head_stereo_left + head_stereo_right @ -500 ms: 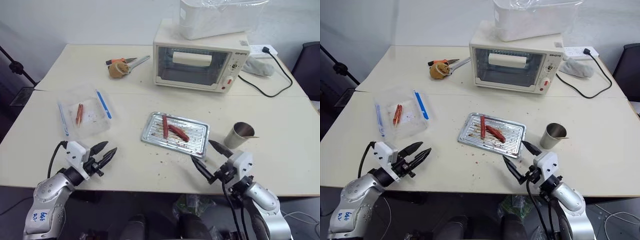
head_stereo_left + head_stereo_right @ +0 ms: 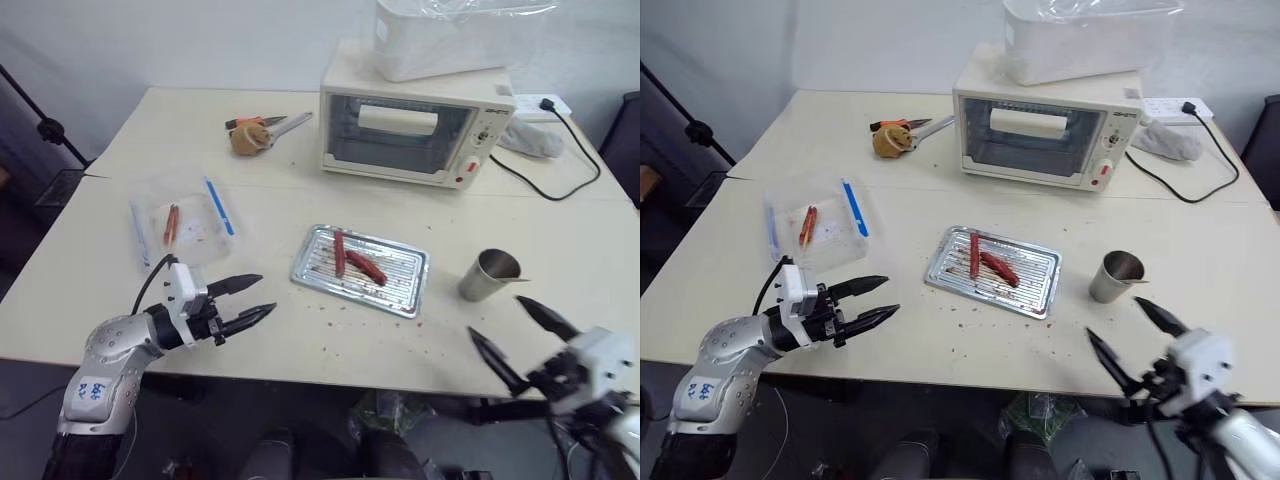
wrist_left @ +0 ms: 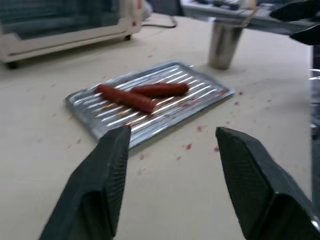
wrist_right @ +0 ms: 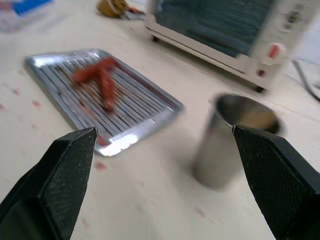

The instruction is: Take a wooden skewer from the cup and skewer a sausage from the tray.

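Observation:
The silvery ribbed tray [image 2: 405, 288] lies mid-table with two sausages on it. The darker, slightly curved sausage [image 2: 366, 268] lies beside a paler, straighter one [image 2: 338, 251]. The steel cup [image 2: 488, 275] stands right of the tray, and a thin pale wooden skewer [image 3: 248, 14] leans out over its rim. My left gripper [image 2: 268, 294] hovers open over the table left of the tray, pointing at it and holding nothing. My right gripper [image 2: 494, 316] is open and empty at the table's front edge, just in front of the cup [image 4: 232, 140].
A cream toaster oven [image 2: 410, 130] with a white container [image 2: 450, 35] on top stands behind the tray. A clear plastic container [image 2: 180, 225] with thin orange sausages and blue sticks sits at the left. Scissors and a brown lump [image 2: 255, 135] lie left of the oven. A black cable [image 2: 545, 170] trails at the right.
My left gripper has moved right, closer to the tray. My right gripper has moved right from the tray's front corner to in front of the cup. The camera has shifted slightly.

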`<action>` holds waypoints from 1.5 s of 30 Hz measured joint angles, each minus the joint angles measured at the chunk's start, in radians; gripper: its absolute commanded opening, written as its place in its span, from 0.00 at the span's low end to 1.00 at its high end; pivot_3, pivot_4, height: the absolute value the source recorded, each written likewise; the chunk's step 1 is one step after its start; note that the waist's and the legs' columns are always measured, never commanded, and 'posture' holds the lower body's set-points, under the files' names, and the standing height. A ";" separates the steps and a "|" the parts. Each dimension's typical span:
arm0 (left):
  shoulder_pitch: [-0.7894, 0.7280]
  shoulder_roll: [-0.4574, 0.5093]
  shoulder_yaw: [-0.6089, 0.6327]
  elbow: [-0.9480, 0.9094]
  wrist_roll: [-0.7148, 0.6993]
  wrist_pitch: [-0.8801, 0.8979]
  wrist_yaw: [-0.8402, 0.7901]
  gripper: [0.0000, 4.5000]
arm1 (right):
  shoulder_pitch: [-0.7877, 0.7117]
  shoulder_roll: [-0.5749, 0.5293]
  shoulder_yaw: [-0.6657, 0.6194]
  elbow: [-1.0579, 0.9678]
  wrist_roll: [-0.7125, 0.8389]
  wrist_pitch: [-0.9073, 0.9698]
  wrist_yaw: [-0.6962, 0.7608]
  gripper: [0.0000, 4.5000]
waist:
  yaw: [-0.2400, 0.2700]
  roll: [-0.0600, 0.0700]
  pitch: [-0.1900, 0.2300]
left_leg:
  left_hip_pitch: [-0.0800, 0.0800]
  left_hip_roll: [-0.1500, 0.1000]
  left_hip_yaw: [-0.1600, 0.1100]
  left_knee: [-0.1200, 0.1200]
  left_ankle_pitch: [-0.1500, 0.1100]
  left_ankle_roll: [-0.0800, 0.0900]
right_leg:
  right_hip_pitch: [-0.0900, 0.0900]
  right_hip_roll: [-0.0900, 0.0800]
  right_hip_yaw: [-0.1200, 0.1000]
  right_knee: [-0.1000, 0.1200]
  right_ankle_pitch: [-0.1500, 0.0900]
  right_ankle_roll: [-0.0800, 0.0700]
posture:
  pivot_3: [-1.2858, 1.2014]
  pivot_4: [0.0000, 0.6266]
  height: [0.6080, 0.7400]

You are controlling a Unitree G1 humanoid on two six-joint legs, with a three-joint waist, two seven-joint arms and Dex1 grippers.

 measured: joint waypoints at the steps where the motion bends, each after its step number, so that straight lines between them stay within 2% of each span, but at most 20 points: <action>1: -0.034 -0.001 -0.026 0.019 -0.002 0.007 -0.033 0.93 | 0.050 0.008 -0.054 0.006 0.001 -0.022 0.020 1.00 | -0.001 0.000 0.000 | 0.001 0.000 0.000 0.000 -0.001 0.001 | 0.002 0.000 0.000 0.000 0.000 0.000 | 0.52 0.24 1.00; 2: -0.065 -0.002 -0.046 0.031 -0.005 0.016 -0.061 0.99 | 0.091 0.014 -0.105 0.022 0.002 -0.044 0.034 1.00 | -0.001 0.001 0.000 | 0.002 0.000 0.000 0.000 -0.001 0.002 | 0.002 0.000 0.000 -0.001 0.000 0.000 | 0.52 0.24 1.00; 5: -0.143 -0.016 -0.084 0.070 -0.020 0.035 -0.127 1.00 | 0.169 0.024 -0.251 0.096 0.013 -0.093 0.077 1.00 | -0.008 0.001 0.000 | 0.004 0.001 0.001 0.000 -0.002 0.004 | 0.004 0.000 0.001 -0.001 0.000 0.000 | 0.52 0.24 1.00; 8: -0.165 -0.037 -0.109 0.096 -0.025 0.048 -0.163 1.00 | 0.179 -0.038 -0.288 0.074 0.036 -0.087 0.129 1.00 | -0.031 0.002 0.000 | 0.005 0.002 0.002 0.000 -0.003 0.004 | 0.005 0.001 0.001 -0.001 0.000 0.000 | 0.52 0.24 1.00; 12: -0.183 -0.063 -0.129 0.130 -0.025 0.048 -0.182 1.00 | 0.147 -0.275 -0.344 -0.044 0.070 0.062 0.171 1.00 | -0.028 0.003 -0.001 | 0.005 0.002 0.000 0.001 -0.003 0.004 | 0.005 0.001 0.000 0.000 0.000 0.000 | 0.52 0.24 1.00; 17: -0.177 -0.091 -0.146 0.128 -0.013 0.041 -0.173 1.00 | -0.018 -0.560 -0.335 -0.075 0.082 0.307 0.184 1.00 | -0.011 0.002 0.000 | 0.002 0.001 -0.002 0.004 -0.003 0.004 | 0.006 0.001 -0.002 -0.003 0.000 0.000 | 0.52 0.24 1.00; 20: -0.158 -0.092 -0.150 0.120 -0.004 0.038 -0.164 1.00 | -0.157 -0.677 -0.234 -0.032 0.055 0.389 0.182 0.87 | -0.001 0.001 0.000 | 0.001 0.001 -0.002 0.005 -0.001 0.002 | 0.006 0.000 -0.002 -0.005 0.000 0.000 | 0.52 0.24 1.00; 22: -0.144 -0.093 -0.152 0.115 0.003 0.036 -0.153 1.00 | -0.240 -0.714 -0.165 0.008 0.032 0.417 0.173 0.74 | 0.003 0.001 0.000 | 0.000 0.000 -0.002 0.005 0.000 0.001 | 0.006 0.000 -0.002 -0.005 0.000 0.000 | 0.52 0.24 1.00; 26: -0.115 -0.088 -0.135 0.103 0.005 0.035 -0.124 1.00 | -0.359 -0.746 -0.038 0.076 -0.012 0.475 0.176 0.45 | 0.001 0.001 0.000 | 0.000 0.000 -0.002 0.005 0.000 0.001 | 0.006 0.000 -0.002 -0.006 0.000 0.000 | 0.52 0.24 1.00; 33: -0.064 -0.079 -0.122 0.044 0.005 0.035 -0.091 1.00 | -0.460 -0.746 0.070 0.146 -0.079 0.512 0.224 0.45 | -0.001 0.001 0.000 | 0.001 0.001 -0.002 0.005 0.000 0.000 | 0.006 0.000 -0.002 -0.005 0.000 0.000 | 0.52 0.24 1.00; 45: -0.046 -0.071 -0.121 0.034 0.005 0.032 -0.072 1.00 | -0.552 -0.737 0.125 0.155 -0.121 0.525 0.276 0.45 | -0.001 0.001 0.000 | 0.001 0.001 -0.002 0.004 0.000 0.000 | 0.006 0.000 -0.002 -0.005 0.000 0.000 | 0.52 0.24 1.00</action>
